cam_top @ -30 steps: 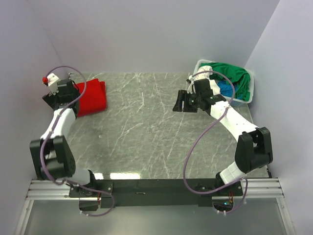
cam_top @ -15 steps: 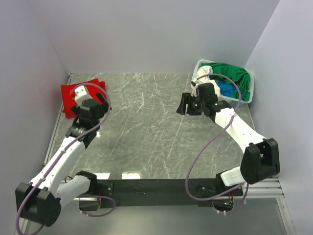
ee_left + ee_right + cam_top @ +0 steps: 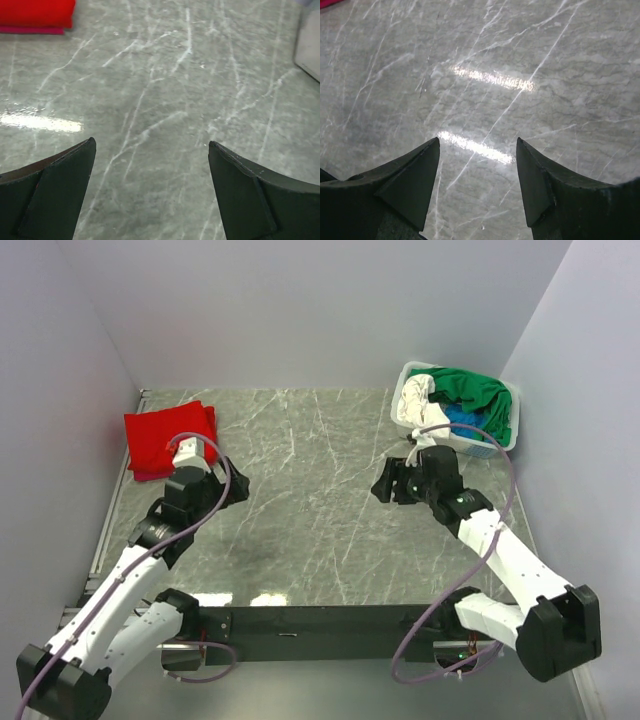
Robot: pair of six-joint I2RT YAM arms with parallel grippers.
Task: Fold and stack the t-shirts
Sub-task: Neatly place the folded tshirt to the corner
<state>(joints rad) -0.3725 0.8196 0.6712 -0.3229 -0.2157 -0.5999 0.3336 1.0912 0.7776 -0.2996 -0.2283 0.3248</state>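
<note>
Red shirt (image 3: 170, 440): folded, at the far left corner of the desk (image 3: 300, 520). It lies on a magenta shirt (image 3: 30, 31), of which only a thin edge shows in the left wrist view. Judged a finished stack of two.

Basket (image 3: 470, 447): white, at the far right corner. It holds a green shirt (image 3: 475, 390), a white shirt (image 3: 415, 400) and a blue shirt (image 3: 462, 418), all unfolded and bundled together. The green one lies inside the right rim and the white one hangs over the near rim at the left.

Left fingers (image 3: 236, 488): wide apart with nothing between them, over bare desk on the near side of the stack.

Right fingers (image 3: 384, 480): apart and empty, over bare desk just on the near side of the basket.

Hazards, judged:
- Tangle. The three shirts overlap, so a grab at one would likely drag a second out with it, or snag cloth on the rim.
- Basket shift. It looks light, so a pull on caught cloth could tip it or slide it toward the desk's edge.
- Stack upset. The left arm is close to the folded pair, and a sweep toward the far left corner could push the red shirt off the magenta or undo its fold.
- Arm clash. Both arms point into the middle of the desk, so spreading a shirt there brings them close together.
</note>
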